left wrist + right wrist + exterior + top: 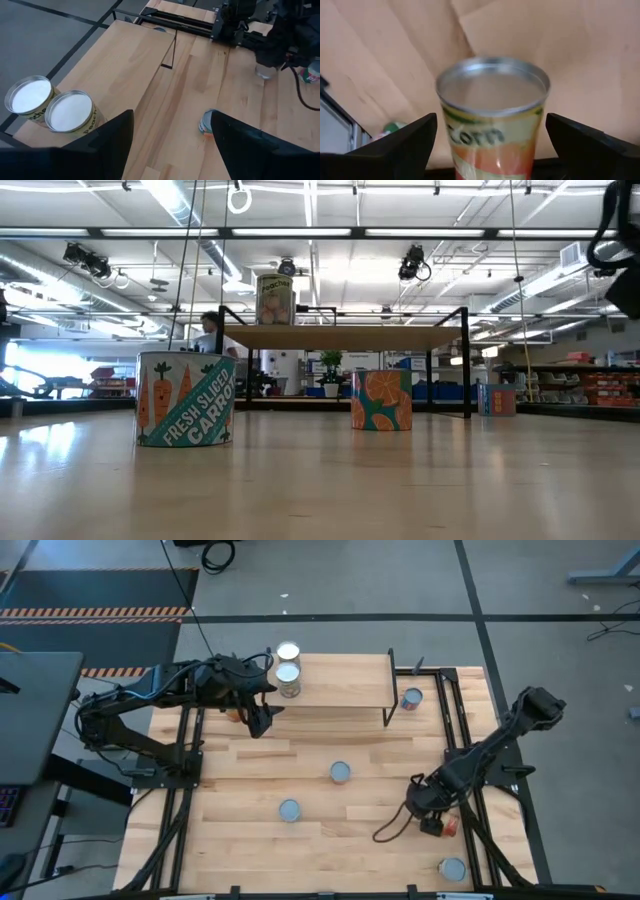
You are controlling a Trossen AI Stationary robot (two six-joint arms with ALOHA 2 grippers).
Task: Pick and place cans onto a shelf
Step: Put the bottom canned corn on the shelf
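Note:
Two white-topped cans [288, 652] [288, 676] stand on the left end of the light-wood shelf [340, 685]; they also show in the left wrist view [29, 97] [70, 111]. My left gripper [262, 718] is open and empty just beside that end, on its near side. My right gripper [432, 808] is open near the table's right edge. Its fingers stand on either side of an upright corn can [492, 120], with a narrow gap on each side. Other cans stand on the table [340, 772] [289, 809] [452, 868] [412, 698].
The shelf's black legs [388, 710] stand on the far half of the table. In the low view a carrot can [185, 412] and an orange-patterned can [381, 400] stand in front of the shelf [340, 335]. Black frame rails [460, 740] run along both table sides.

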